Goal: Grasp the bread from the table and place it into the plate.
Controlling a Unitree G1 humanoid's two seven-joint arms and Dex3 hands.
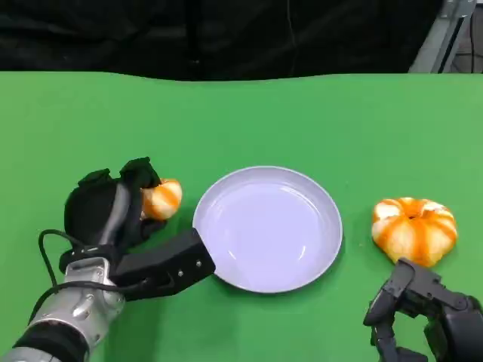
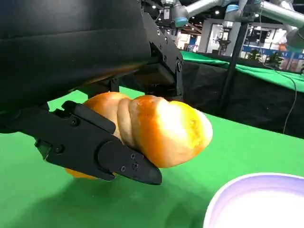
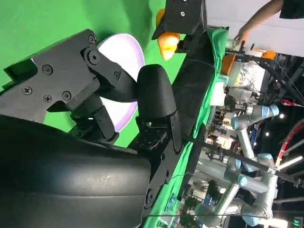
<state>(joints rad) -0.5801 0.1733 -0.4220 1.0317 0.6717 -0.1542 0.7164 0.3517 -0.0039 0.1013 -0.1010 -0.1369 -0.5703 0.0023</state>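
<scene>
Green cloth table [image 1: 249, 113] with black drape behind, lab clutter and other robot arms visible past the table edge in the wrist views

Left hand [image 1: 113, 207] is clamped on a small bread roll [image 1: 162, 198]: wrist view shows the roll [image 2: 156, 128] pinched between black fingers [image 2: 109, 152] below and the palm shell above, only its front end sticking out past the fingertips. It looks lifted slightly off the cloth, though contact can't be ruled out. Grip sits on the roll's rear half, probably so the front end can go over the rim first

Plate [image 1: 332, 219] is pale lilac, sits mid-table just beside the held roll, nothing in it. Rim [image 2: 213, 204] is near, so the move left is a short carry toward the robot's right, then release over the bowl

Second, bigger bread [image 1: 414, 228], round and segmented, lies on the table on the plate's right side, untouched. Right hand [image 1: 423, 313] rests near it without contact, fingers curled in with nothing in them; looks parked

Risk: shallow grip, roll could tip out if the wrist tilts
</scene>
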